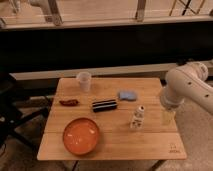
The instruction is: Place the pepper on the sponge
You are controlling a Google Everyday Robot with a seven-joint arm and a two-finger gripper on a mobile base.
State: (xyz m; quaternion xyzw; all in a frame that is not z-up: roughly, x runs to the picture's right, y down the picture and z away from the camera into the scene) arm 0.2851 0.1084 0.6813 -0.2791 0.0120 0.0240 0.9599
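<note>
Pepper [69, 102] lies far left on table [150, 145], long axis left-right, well apart from sponge. Cup [84, 81] behind it, orange bowl [81, 136] in front. Black block [104, 105] sits btwn pepper & sponge [127, 95]. Bottle [137, 117] stands nr sponge. Gripper [168, 116] hangs at right edge, farthest from pepper; open or closed, can't tell.

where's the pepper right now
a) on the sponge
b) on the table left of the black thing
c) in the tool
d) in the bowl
B: the pepper lies on the table, left of the black thing and apart from the sponge; the tool hangs at the table's right edge, far from it.
</note>
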